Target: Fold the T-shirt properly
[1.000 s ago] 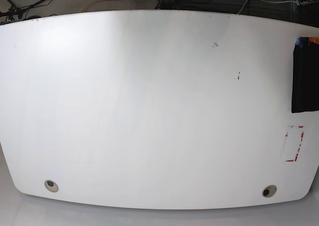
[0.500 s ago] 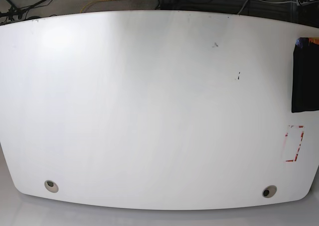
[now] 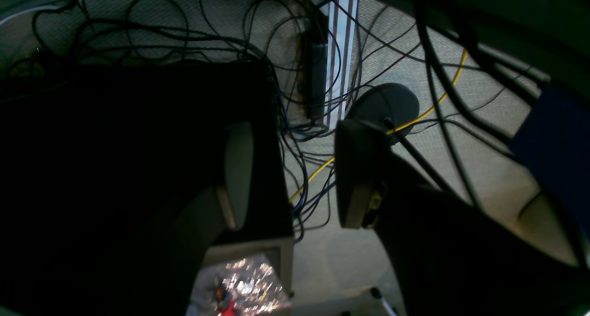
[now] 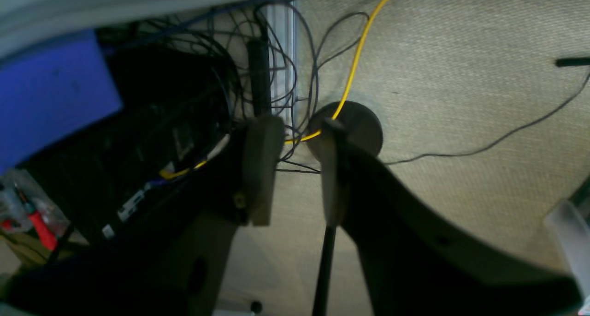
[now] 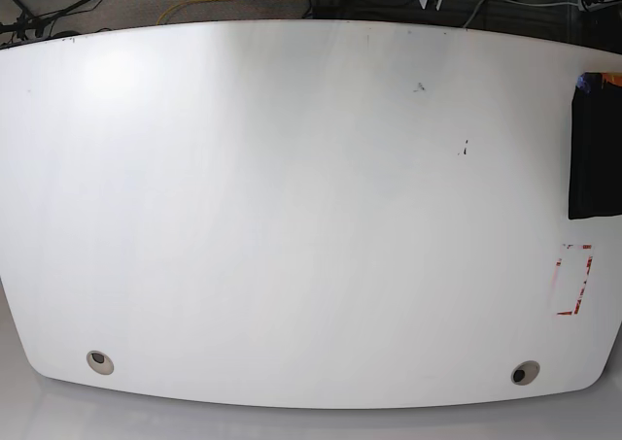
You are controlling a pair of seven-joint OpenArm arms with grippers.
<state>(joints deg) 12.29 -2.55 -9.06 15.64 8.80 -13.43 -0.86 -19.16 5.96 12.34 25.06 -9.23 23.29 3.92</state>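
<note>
Two claws, both empty. The left gripper (image 3: pixel 295 170) holds its pale pads fairly wide apart with only floor showing between them. The right gripper (image 4: pixel 296 168) stands narrower but still parted, gripping nothing. Both wrist views look down at beige woven carpet (image 4: pixel 461 99) strewn with a tangle of thin black cables (image 3: pixel 207 39) and one yellow cable (image 4: pixel 359 44), so I judge both arms to be hanging off the table, away from the work.

Outward, the broad white curved table (image 5: pixel 292 217) is unchanged over the last second. The only difference is at the far edge, where small pale shapes have appeared among the clutter; what they are is too small to tell.

The large black cloth T-shirt (image 5: pixel 595 149), as far as can be told, is the dark rectangular slab at the table's right edge, above the red-outlined rectangle mark (image 5: pixel 573 280). It has not shifted and only a bit of its blue and orange print is visible. With neither claw near it, either the folding is done or a fresh shirt awaits.
</note>
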